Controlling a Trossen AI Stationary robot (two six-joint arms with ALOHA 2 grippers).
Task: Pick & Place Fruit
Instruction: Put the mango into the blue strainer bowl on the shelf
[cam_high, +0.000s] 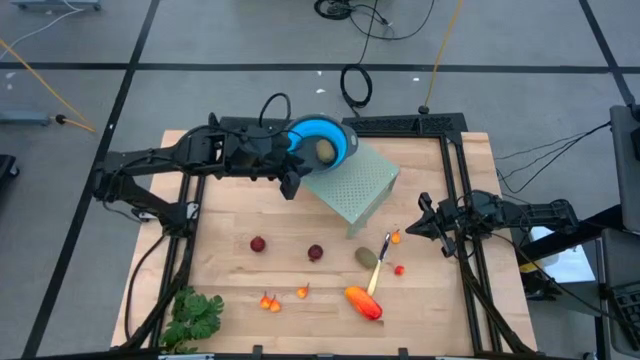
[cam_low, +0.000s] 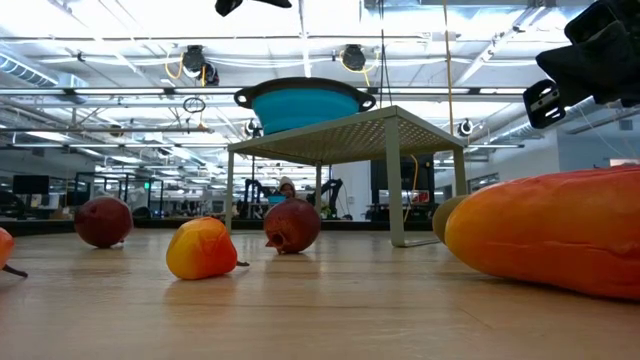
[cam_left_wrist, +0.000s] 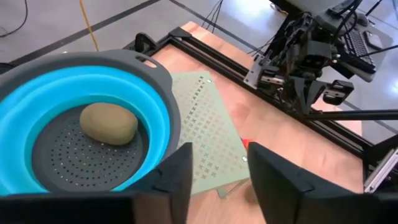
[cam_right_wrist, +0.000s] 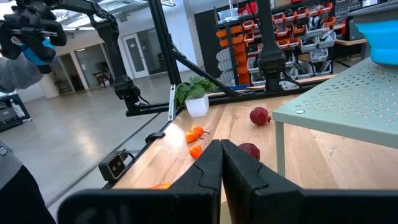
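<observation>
**One oval in the colander, the rest still out on the bench**

The left hand hangs just off the rim of the blue colander, its fingers parted with nothing between them, released. Inside the colander lies one olive-brown oval, already dropped; the colander stands on a pale green perforated stand.

The right hand waits at the bench's right edge, fingers clenched together on nothing.

From the left hand, the remaining fruit all lies toward the front of the bench: two dark red balls in mid-bench, a second olive oval beside the yellow-handled knife, the long orange-red piece lying slantwise near the front, and small orange bits. I'd judge the left arm nearer the red balls, while the right arm sits closer to the oval and the long piece.
</observation>
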